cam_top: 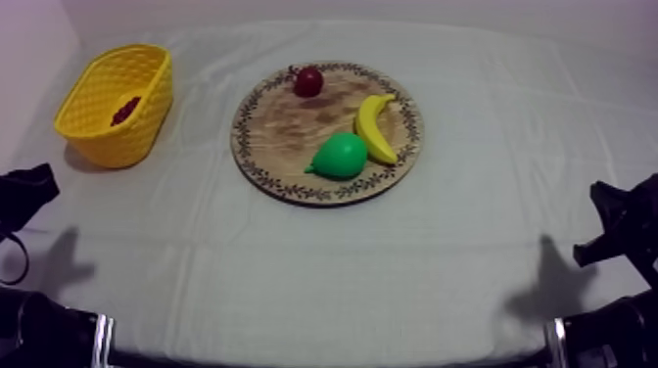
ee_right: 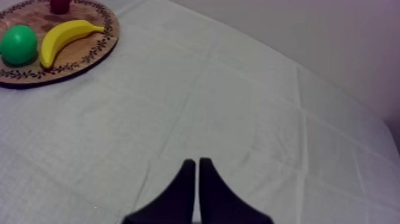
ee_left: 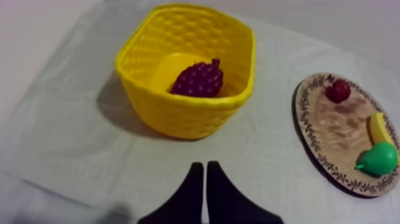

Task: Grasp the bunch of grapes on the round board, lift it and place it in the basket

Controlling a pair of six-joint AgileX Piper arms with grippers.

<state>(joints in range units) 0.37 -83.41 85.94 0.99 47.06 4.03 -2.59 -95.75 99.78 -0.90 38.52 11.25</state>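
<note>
**Grapes in the basket, both grippers closed and empty**

The bunch of grapes (ee_left: 199,79) lay inside the yellow basket (ee_left: 178,116), just ahead of the left gripper (ee_left: 205,167), whose fingers lay together as a narrow wedge, holding nothing. The right gripper (ee_right: 197,162) was likewise closed and empty above the worktop (ee_right: 250,113). Ahead of it, to its left, the wooden board (ee_right: 89,47) carried a banana (ee_right: 65,36), a pear (ee_right: 18,44) and a small red fruit (ee_right: 58,5).

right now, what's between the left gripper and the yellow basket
Only bare cloth, per the left wrist view; the bunch of grapes already lies inside the yellow basket.
</note>
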